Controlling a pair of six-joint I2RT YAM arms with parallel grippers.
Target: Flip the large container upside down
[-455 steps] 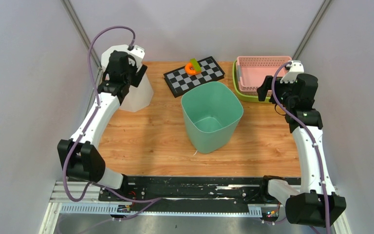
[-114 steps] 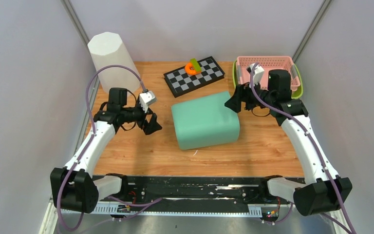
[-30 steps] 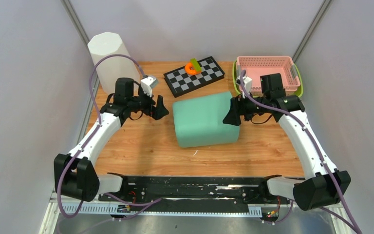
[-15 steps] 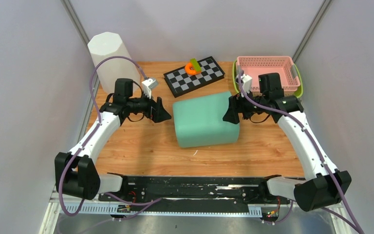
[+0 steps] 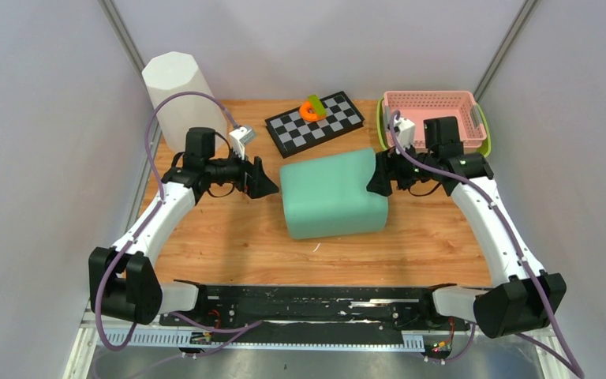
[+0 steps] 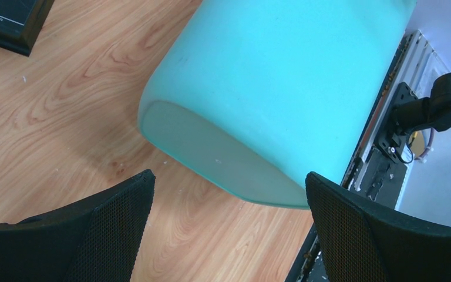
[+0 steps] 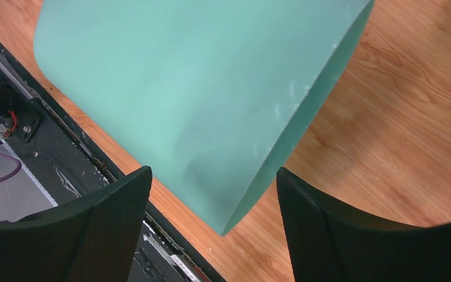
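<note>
The large teal container (image 5: 331,196) lies on its side at the middle of the bench (image 5: 229,233), base toward the released left tool (image 5: 267,181) just beside it, rim between the right tool's (image 5: 378,175) spread, unclamped jaws; tipped from here, its smooth wall could slip free and roll toward the near edge.

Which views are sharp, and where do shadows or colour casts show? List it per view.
Top external: even light, sharp, soft shadow under the green container on the table. Left wrist: container looks more cyan; left tool's fingers dark, mesh still visible. Right wrist: container wall sharp, its edge shaded; right tool's fingers dark against bright wood.
</note>
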